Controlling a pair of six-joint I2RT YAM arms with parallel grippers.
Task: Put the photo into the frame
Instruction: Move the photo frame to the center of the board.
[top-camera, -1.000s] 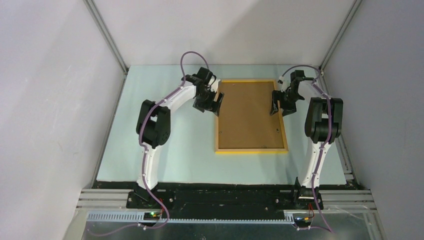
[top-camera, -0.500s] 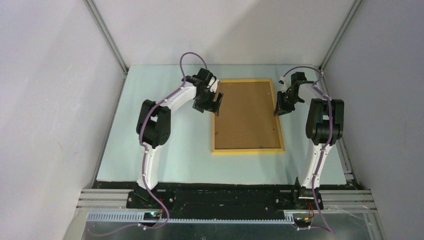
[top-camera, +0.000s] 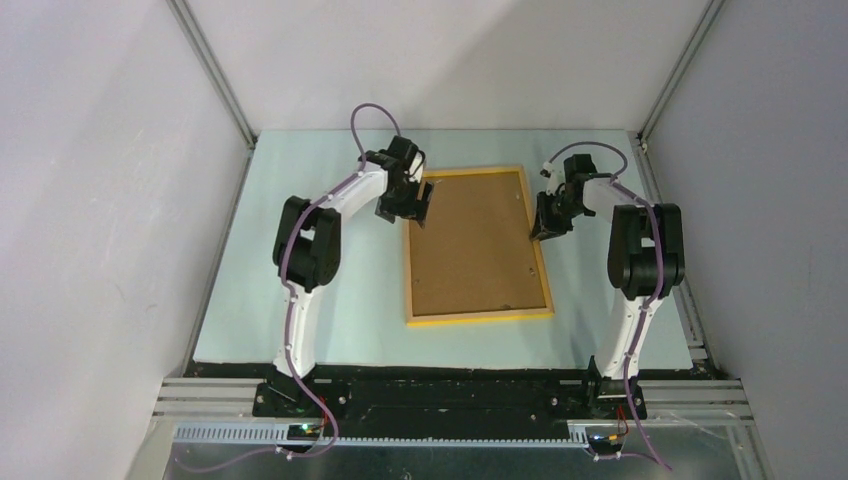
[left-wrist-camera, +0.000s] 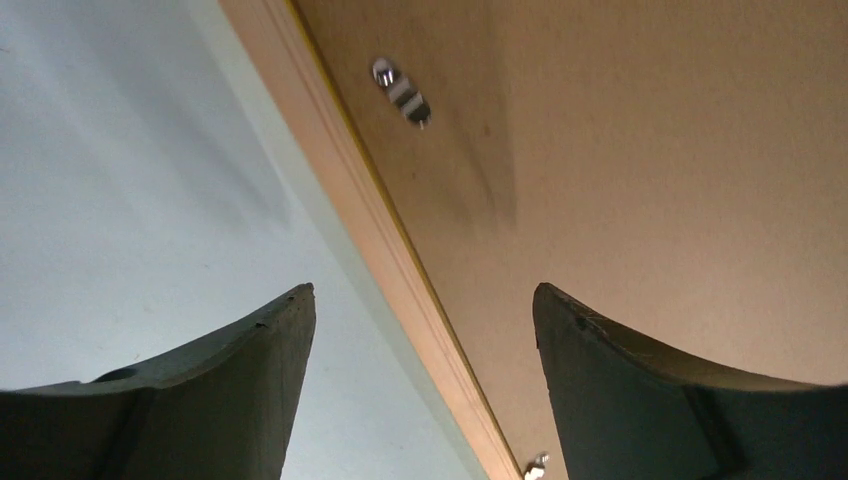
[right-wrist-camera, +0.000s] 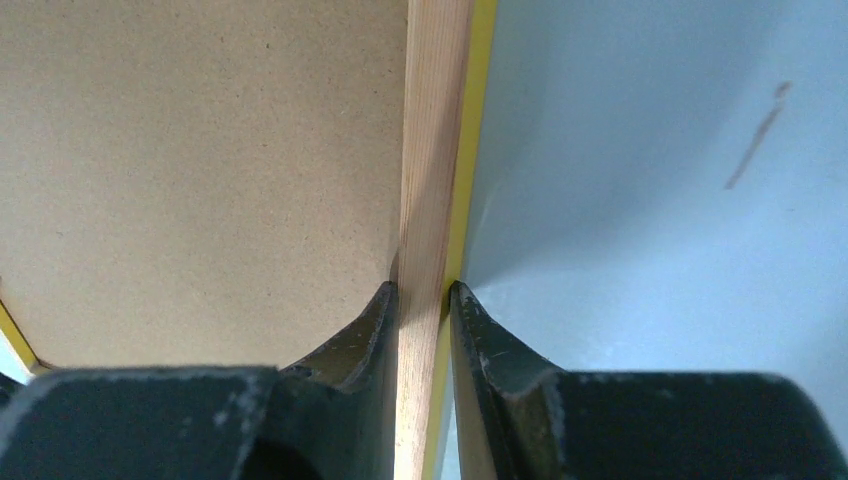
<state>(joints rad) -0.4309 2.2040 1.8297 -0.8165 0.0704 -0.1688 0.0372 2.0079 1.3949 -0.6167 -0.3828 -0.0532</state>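
On the table (top-camera: 300, 300), frame (top-camera: 480, 317) lengthwise near-to-far, right gripper (right-wrist-camera: 423, 292) tight on its edge, left gripper (left-wrist-camera: 422, 292) agape.

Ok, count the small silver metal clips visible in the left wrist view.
2: one clip near the top, by the yellow-edged wooden frame; another clip at the bottom edge. More may be hidden.

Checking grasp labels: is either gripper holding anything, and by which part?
Right gripper is shut on the frame, pinching its right long rail. Left gripper is open astride the left rail, holding nothing.
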